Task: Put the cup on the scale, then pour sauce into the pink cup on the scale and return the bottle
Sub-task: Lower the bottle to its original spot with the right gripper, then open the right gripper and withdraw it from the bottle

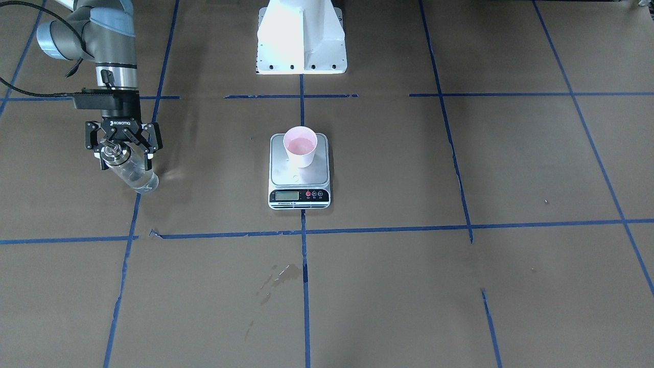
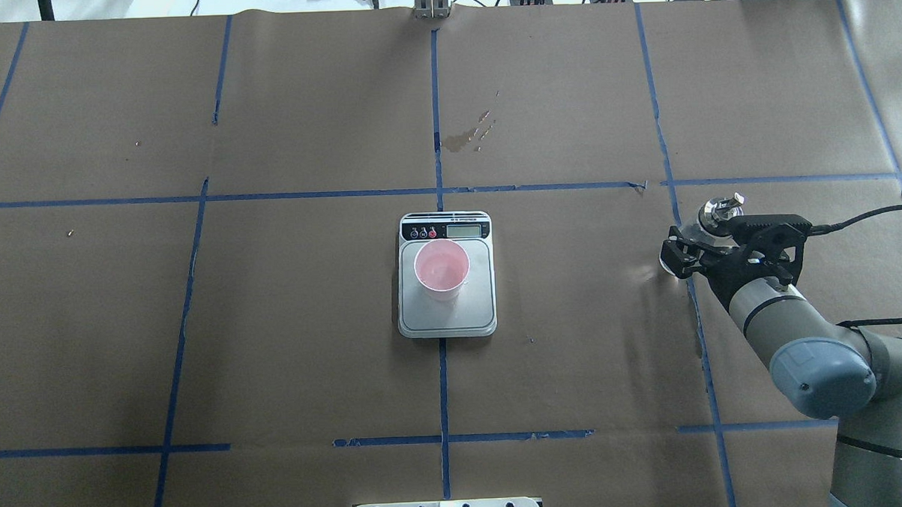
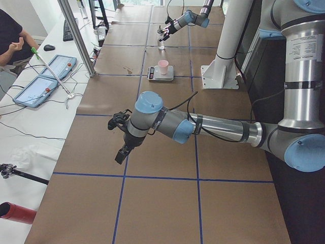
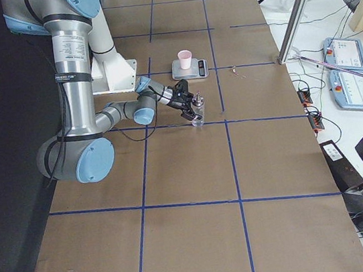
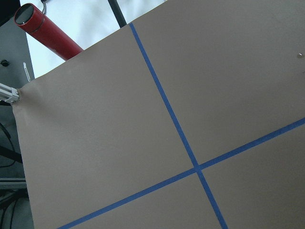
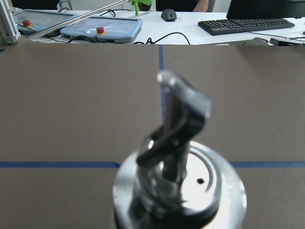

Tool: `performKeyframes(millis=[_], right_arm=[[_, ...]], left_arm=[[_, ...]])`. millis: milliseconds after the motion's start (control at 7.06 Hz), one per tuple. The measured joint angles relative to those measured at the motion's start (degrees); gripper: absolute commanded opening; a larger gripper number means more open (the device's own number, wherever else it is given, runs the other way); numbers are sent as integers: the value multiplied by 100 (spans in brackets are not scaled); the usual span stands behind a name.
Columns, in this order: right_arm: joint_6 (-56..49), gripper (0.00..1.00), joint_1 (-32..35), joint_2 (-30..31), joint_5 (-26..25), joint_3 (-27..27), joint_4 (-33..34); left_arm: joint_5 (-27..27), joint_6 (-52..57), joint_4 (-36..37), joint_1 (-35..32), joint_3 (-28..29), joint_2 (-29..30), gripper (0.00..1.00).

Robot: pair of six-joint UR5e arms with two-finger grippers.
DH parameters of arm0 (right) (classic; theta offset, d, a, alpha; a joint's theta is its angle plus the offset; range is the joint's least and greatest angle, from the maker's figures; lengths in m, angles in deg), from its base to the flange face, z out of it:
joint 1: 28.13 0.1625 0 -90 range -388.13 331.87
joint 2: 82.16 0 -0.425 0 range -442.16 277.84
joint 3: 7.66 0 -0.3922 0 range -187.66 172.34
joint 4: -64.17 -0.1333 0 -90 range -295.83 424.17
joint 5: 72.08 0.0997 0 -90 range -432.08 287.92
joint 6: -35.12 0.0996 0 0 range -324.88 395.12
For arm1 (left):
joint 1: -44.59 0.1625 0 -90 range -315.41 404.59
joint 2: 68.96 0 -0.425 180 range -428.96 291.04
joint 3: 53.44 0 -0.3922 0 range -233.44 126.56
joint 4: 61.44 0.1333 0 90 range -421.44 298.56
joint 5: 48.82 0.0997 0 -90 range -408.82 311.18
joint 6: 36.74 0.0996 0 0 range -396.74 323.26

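The pink cup [image 1: 300, 145] stands upright on the scale [image 1: 299, 178] at the table's middle, on the platform's half away from the display; the overhead view shows the cup [image 2: 442, 267] and scale [image 2: 480, 306] too. Far off on the robot's right, the clear glass bottle [image 1: 132, 173] stands upright with its base near the table. My right gripper [image 1: 123, 158] reaches down around its metal collar, fingers spread and apparently open. The pour spout [image 6: 183, 107] fills the right wrist view. My left gripper [image 3: 116, 139] hovers over bare table far from the scale; I cannot tell its state.
A dried stain [image 1: 278, 275] marks the paper beyond the scale on the operators' side. The white robot base [image 1: 301, 41] stands behind the scale. A red tube [image 5: 45, 33] lies off the table's left end. A seated person [image 3: 11, 35] and control tablets [image 3: 43, 84] line the side bench.
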Motion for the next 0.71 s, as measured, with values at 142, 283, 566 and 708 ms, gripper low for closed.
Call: performKeyframes(millis=[142, 283, 566, 708], right_arm=[[-2, 100, 4, 73, 353, -175, 43], [-3, 100, 12, 221, 715, -391, 99], [-3, 100, 32, 624, 1780, -1123, 762], [-3, 100, 42, 699, 2342, -1555, 1458]], left_arm=[[0, 0, 2, -10, -2, 0, 100], [0, 7, 4, -26, -4, -1, 100], [0, 23, 3, -52, -13, -13, 100], [2, 26, 6, -58, -15, -16, 100]])
